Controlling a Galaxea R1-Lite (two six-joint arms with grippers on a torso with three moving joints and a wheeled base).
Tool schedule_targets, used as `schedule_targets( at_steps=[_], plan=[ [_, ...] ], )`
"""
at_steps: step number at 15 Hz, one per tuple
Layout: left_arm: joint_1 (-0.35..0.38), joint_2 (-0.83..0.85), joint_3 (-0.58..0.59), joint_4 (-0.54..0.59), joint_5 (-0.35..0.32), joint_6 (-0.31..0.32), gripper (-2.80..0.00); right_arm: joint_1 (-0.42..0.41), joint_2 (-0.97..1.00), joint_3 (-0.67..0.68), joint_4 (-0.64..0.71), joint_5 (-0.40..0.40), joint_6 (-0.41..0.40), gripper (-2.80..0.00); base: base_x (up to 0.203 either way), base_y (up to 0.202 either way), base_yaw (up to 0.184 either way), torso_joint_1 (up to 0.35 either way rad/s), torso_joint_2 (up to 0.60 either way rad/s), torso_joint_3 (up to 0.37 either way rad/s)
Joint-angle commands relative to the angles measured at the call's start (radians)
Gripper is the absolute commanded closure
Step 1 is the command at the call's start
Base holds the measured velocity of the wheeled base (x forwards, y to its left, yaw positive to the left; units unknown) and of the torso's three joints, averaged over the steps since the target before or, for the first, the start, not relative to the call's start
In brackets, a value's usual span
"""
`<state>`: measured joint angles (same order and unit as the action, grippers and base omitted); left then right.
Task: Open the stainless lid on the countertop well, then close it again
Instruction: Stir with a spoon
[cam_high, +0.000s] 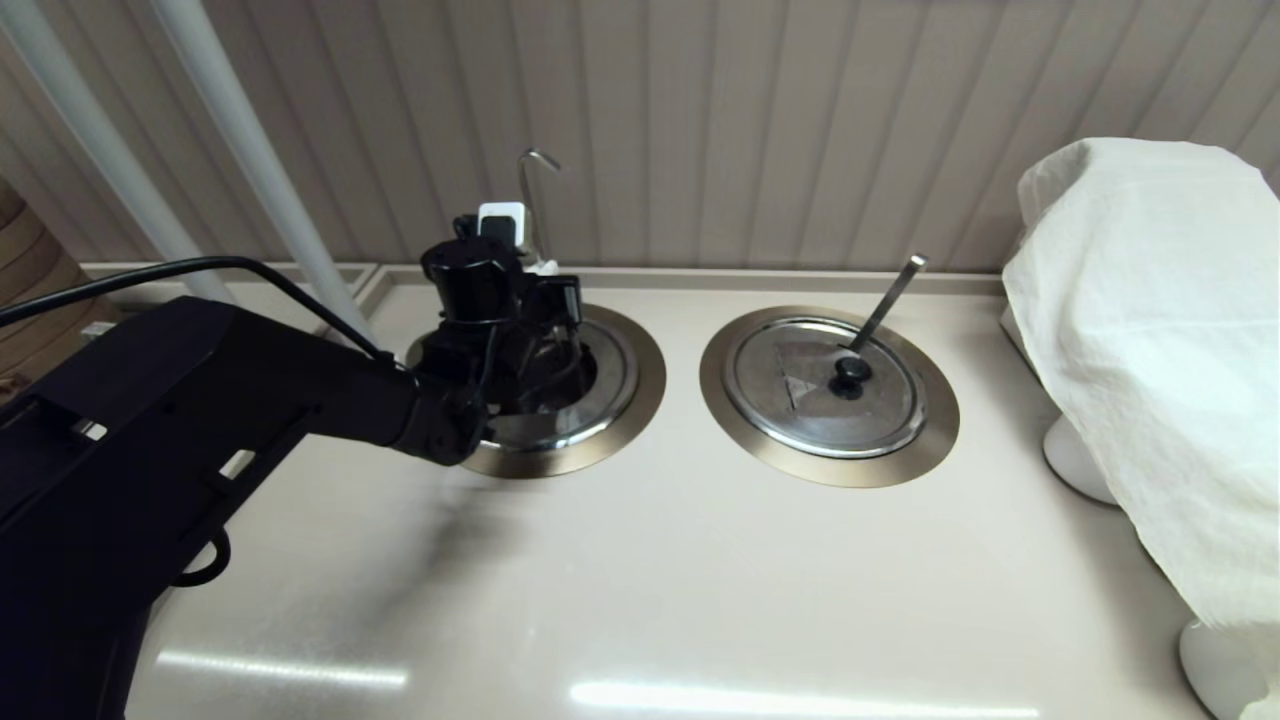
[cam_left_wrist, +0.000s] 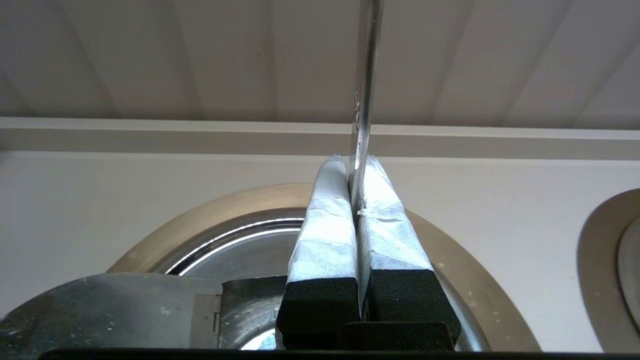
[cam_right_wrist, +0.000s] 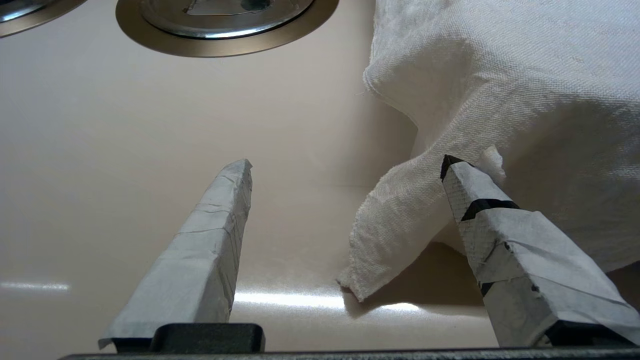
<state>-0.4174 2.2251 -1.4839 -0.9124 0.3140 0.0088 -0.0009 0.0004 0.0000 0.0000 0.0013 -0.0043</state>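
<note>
At centre-left of the head view, the black left gripper (cam_high: 540, 350) hangs over the round shiny steel lid with its notched edge (cam_high: 575, 425). Its taped fingers are pressed together, in line with the thin hook-tipped rod handle (cam_high: 528, 200). They pinch the rod. The lid's hinged plate is raised over the bronze-rimmed countertop well (cam_high: 540, 462), so the lift looks already made. Right of it sits the twin lid with a flat handle (cam_high: 800, 400), then a white cloth-draped shape (cam_high: 1150, 300). The right gripper (cam_right_wrist: 345, 162) idles beside that cloth, fingers spread wide, out of the way.
</note>
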Motion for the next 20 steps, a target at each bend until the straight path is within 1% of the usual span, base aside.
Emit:
schedule_targets(
  at_steps=[1,2,3,4,5,7,8,9,10,11,12,13,14,15,18,20],
  plan=[
    [-0.003,-0.026,0.013,-0.003,0.0,-0.005,0.0,-0.001,0.0,0.0,0.0,0.0,0.0,-2.8,0.0,0.0,0.0,0.0,0.0,0.0],
    [-0.003,-0.044,0.033,0.018,-0.02,-0.021,0.0,0.001,0.001,0.0,0.0,0.0,0.0,-2.8,0.0,0.0,0.0,0.0,0.0,0.0],
    [-0.003,-0.072,0.07,0.051,-0.065,-0.044,0.0,0.0,0.0,0.0,0.0,0.0,0.0,-2.8,0.0,0.0,0.0,0.0,0.0,0.0],
    [0.0,-0.091,0.107,0.082,-0.111,-0.054,0.0,0.0,0.0,0.0,0.0,0.0,0.0,-2.8,0.0,0.0,0.0,0.0,0.0,0.0],
    [0.008,-0.1,0.132,0.109,-0.133,-0.047,0.0,0.0,0.001,0.0,0.0,0.0,0.0,-2.8,0.0,0.0,0.0,0.0,0.0,0.0],
    [0.028,-0.101,0.159,0.132,-0.139,0.018,0.0,-0.001,0.001,0.0,0.0,0.0,0.0,-2.8,0.0,0.0,0.0,0.0,0.0,0.0],
    [0.033,-0.09,0.158,0.131,-0.136,0.043,0.0,0.001,0.001,0.0,0.0,0.0,0.0,-2.8,0.0,0.0,0.0,0.0,0.0,0.0],
    [0.047,-0.074,0.152,0.124,-0.131,0.085,0.0,0.0,0.0,0.0,0.0,0.0,0.0,-2.8,0.0,0.0,0.0,0.0,0.0,0.0],
    [0.053,-0.055,0.136,0.113,-0.128,0.104,0.0,-0.001,0.0,0.0,0.0,0.0,0.0,-2.8,0.0,0.0,0.0,0.0,0.0,0.0],
    [0.054,-0.039,0.114,0.093,-0.129,0.1,0.0,0.001,0.0,0.0,0.0,0.0,0.0,-2.8,0.0,0.0,0.0,0.0,0.0,0.0],
    [0.052,-0.019,0.085,0.069,-0.128,0.076,0.0,0.0,0.0,0.0,0.0,0.0,0.0,-2.8,0.0,0.0,0.0,0.0,0.0,0.0],
    [0.047,-0.001,0.049,0.051,-0.117,0.031,0.0,0.001,0.0,0.0,0.0,0.0,0.0,-2.8,0.0,0.0,0.0,0.0,0.0,0.0],
    [0.034,0.013,0.015,0.045,-0.095,-0.015,0.0,0.001,0.001,0.0,0.0,0.0,0.0,-2.8,0.0,0.0,0.0,0.0,0.0,0.0],
    [0.023,0.028,-0.008,0.042,-0.079,-0.045,0.0,0.0,0.0,0.0,0.0,0.0,0.0,-2.8,0.0,0.0,0.0,0.0,0.0,0.0],
    [-0.005,0.023,-0.002,0.042,-0.075,-0.081,0.0,-0.001,0.0,0.0,0.0,0.0,0.0,-2.8,0.0,0.0,0.0,0.0,0.0,0.0],
    [-0.006,0.0,0.037,0.055,-0.077,-0.079,0.0,0.0,0.001,0.0,0.0,0.0,0.0,-2.8,0.0,0.0,0.0,0.0,0.0,0.0]
  ],
)
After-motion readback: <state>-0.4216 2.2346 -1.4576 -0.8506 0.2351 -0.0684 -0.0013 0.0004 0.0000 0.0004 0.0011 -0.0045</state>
